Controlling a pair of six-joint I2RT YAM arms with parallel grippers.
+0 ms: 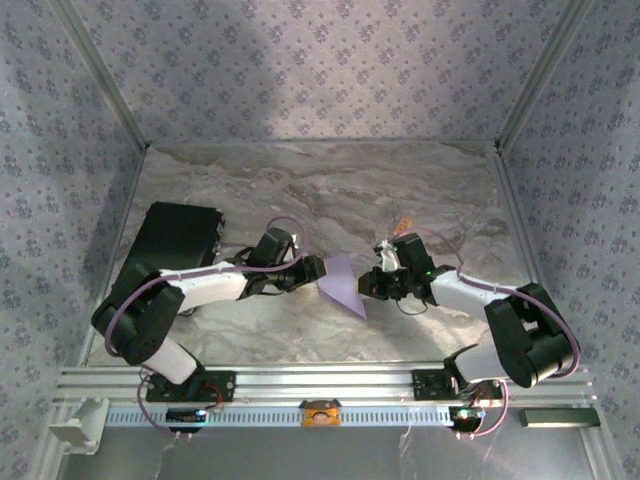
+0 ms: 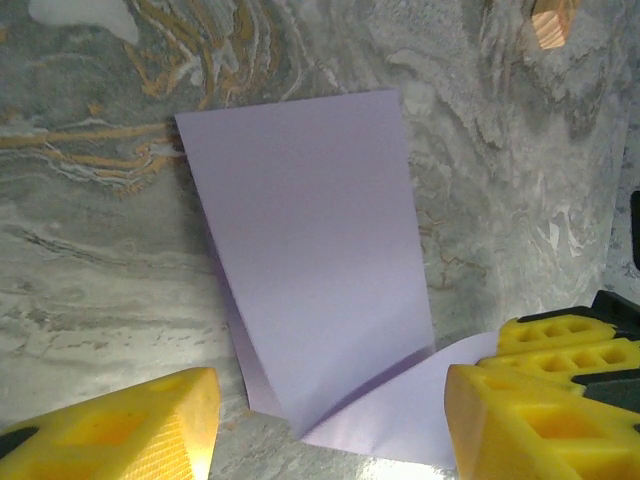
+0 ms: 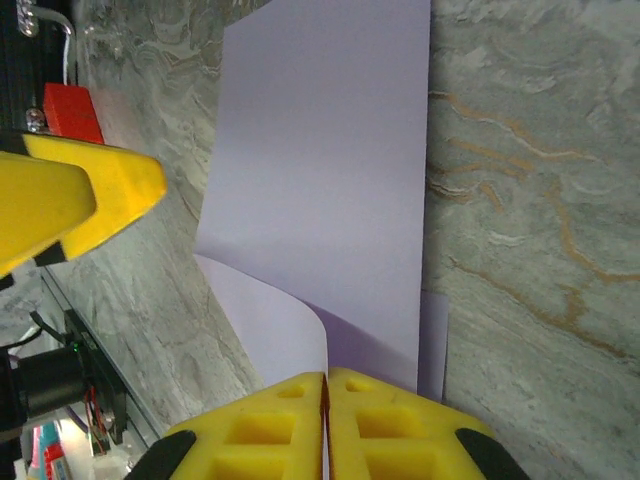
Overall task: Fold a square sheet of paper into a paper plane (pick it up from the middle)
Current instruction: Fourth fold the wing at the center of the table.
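Right jaws clenched on folded pale lavender square paper sheet (image 3: 320,170); left jaws released; unpinned crease could skew.

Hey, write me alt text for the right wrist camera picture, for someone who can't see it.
The right gripper, its yellow fingers shut, pinches one edge of a pale lavender sheet of paper, folded over on itself and lying on a grey marbled table. The left gripper's yellow finger pokes in at left, below a small red object.
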